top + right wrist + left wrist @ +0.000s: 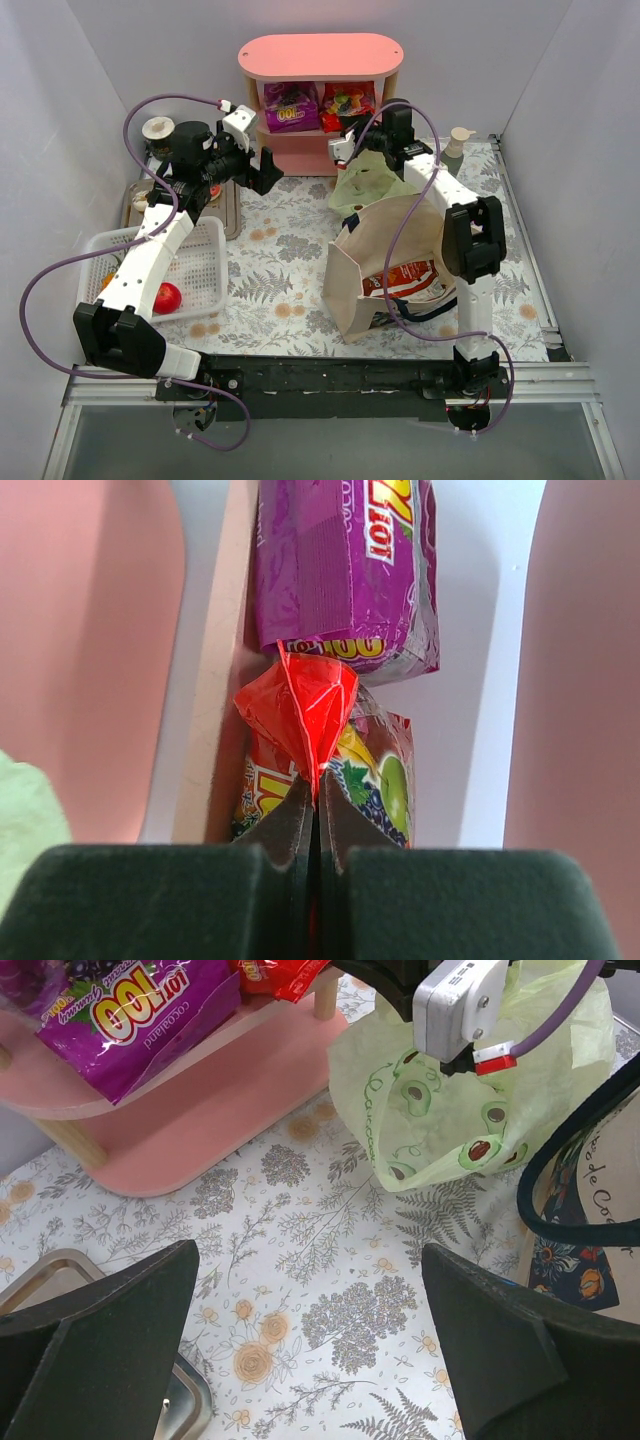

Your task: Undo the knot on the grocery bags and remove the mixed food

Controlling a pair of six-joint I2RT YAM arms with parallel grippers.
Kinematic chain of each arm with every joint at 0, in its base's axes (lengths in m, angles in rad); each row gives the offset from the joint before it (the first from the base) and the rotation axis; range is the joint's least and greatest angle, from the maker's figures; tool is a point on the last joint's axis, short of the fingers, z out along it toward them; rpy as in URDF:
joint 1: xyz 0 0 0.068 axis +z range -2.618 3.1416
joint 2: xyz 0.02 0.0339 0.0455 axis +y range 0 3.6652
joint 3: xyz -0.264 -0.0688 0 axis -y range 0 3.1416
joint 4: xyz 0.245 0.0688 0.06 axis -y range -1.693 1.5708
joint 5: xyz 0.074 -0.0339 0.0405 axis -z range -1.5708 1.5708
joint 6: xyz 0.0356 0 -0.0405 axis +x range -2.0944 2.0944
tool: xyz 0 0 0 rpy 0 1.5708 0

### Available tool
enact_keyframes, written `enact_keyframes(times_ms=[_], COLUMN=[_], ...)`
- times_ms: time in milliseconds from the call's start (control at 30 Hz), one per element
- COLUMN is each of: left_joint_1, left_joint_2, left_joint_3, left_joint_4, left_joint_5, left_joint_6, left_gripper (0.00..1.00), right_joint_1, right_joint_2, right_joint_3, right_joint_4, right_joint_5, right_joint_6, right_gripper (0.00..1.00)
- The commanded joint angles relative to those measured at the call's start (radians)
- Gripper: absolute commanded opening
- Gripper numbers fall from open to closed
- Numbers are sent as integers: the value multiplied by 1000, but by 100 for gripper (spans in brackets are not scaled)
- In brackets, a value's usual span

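My right gripper (318, 792) is shut on the edge of a red snack packet (325, 750) and holds it at the pink shelf (320, 60), next to a purple snack packet (345, 570). Both packets show on the shelf in the top view, the red one (347, 103) and the purple one (290, 108). The pale yellow-green plastic bag (368, 182) lies crumpled below the shelf; its knot is hidden. The beige tote (385, 265) with navy handles stands in front, a red packet (412, 278) inside. My left gripper (310, 1330) is open and empty above the floral mat (310, 1250).
A white mesh basket (205, 265) at the left holds a red round fruit (166, 297). A metal tray (60, 1275) lies behind it. A pump bottle (455, 150) stands at the back right. White walls enclose the table.
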Motion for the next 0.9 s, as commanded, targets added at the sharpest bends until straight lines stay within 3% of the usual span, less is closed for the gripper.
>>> enact_keyframes(times_ms=[0,167,233,300,500,533,600,833,867], left_joint_1=[1,7,7,8,8,7,7,-19,-39], left_joint_2=[-15,-2,1,2,-9,-10,-12,42,62], left_joint_3=[27,30,32,32,19,19,26,102,114], left_joint_4=[-13,-10,-9,-7,11,13,13,-29,-29], left_joint_5=[-5,1,6,15,35,56,99,337,393], left_joint_6=[14,6,3,0,-9,-11,-12,-74,-84], left_gripper=[94,94,94,94,94,94,94,97,98], right_joint_1=[-13,-27,-25,-25,-25,-24,-21,33,34], right_joint_2=[43,64,54,16,-173,-205,-308,-688,-727], right_joint_3=[97,111,77,22,-257,-291,-384,-558,-569], right_joint_4=[75,132,170,216,365,391,407,332,269], right_joint_5=[-63,-76,-77,-80,-96,-99,-102,-62,-44], right_joint_6=[-50,-29,-11,-3,32,60,89,304,416], right_gripper=[1,1,18,44,72,73,89,91,91])
